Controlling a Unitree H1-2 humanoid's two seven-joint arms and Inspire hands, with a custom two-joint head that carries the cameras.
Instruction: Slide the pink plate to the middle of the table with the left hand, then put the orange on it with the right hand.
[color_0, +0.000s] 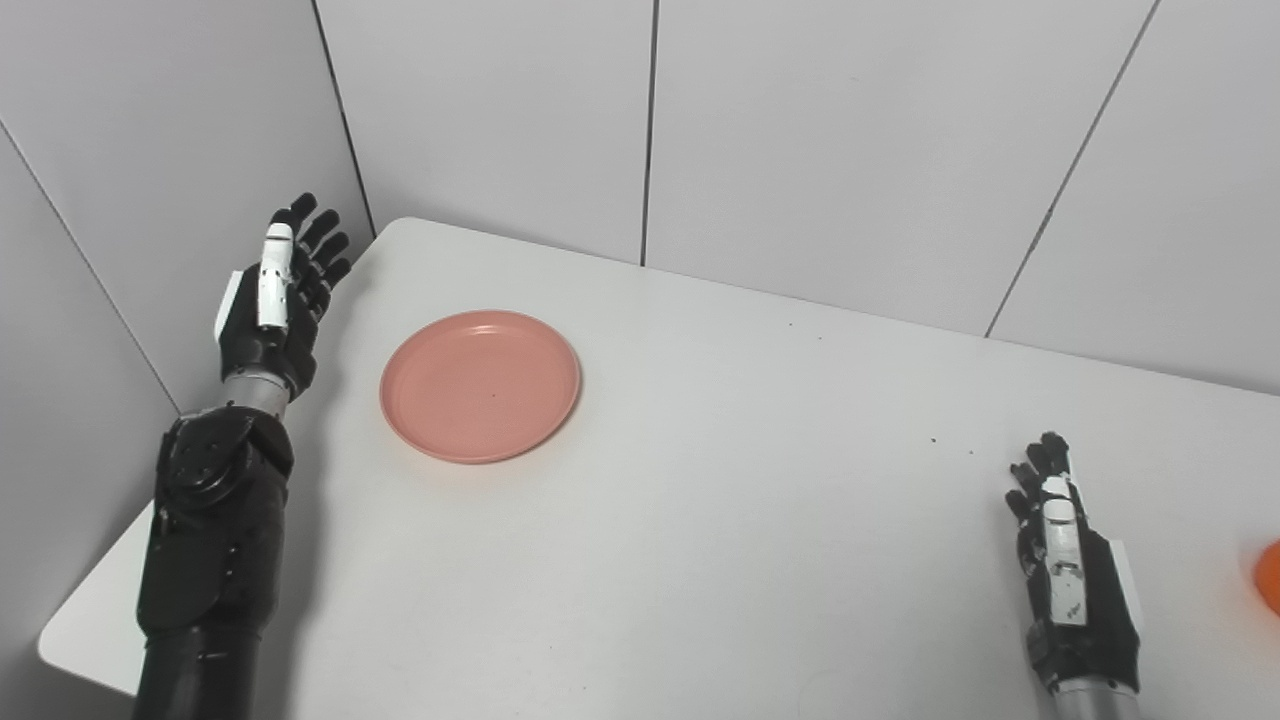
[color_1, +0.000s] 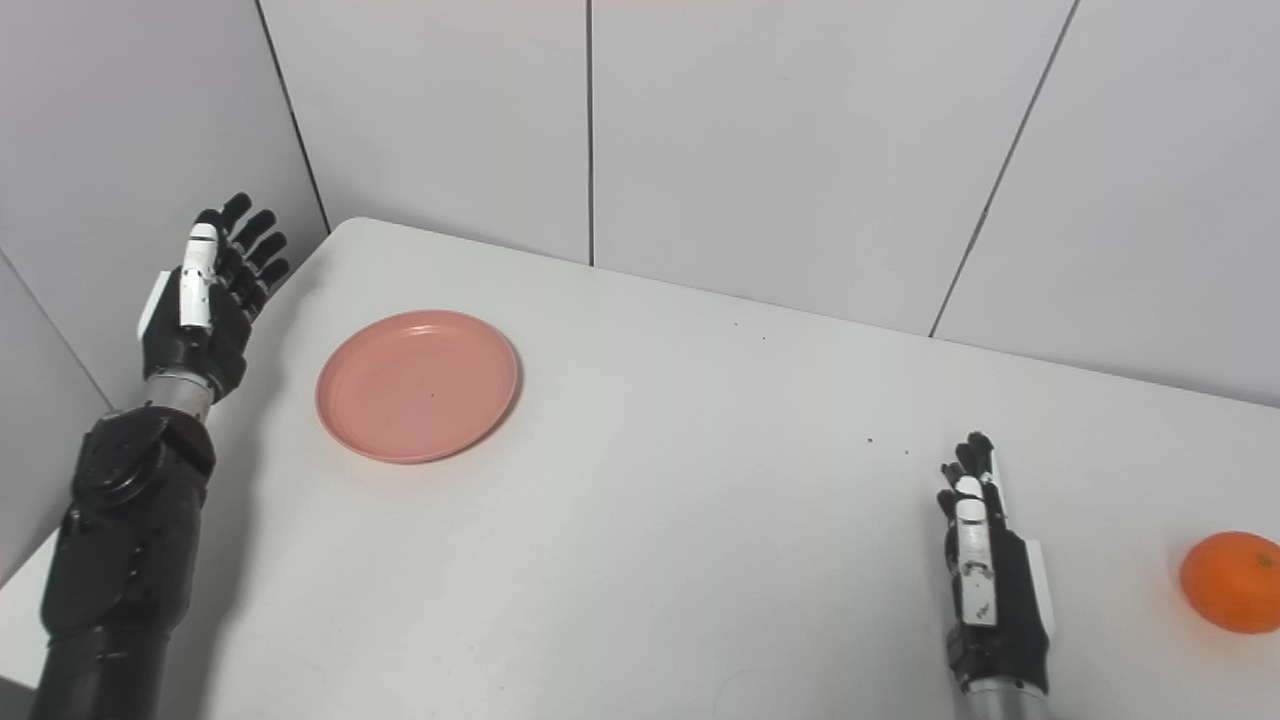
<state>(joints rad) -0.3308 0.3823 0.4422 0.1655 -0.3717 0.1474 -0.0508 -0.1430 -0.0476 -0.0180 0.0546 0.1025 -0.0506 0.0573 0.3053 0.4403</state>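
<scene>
Round pink plastic plate seen empty, left of the white table's middle.
Left hand held raised beside it, fingers spread (nothing held); right hand held on edge, fingers extended, near round orange fruit.

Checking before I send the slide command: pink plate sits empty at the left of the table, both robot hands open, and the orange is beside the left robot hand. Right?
Not quite. The orange lies beside the right robot hand, not the left robot hand; the right eye view shows it whole. The pink plate is empty at the left, and both robot hands are open.

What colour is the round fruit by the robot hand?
Bright orange. The right eye view shows it whole; the left eye view cuts it off.
</scene>
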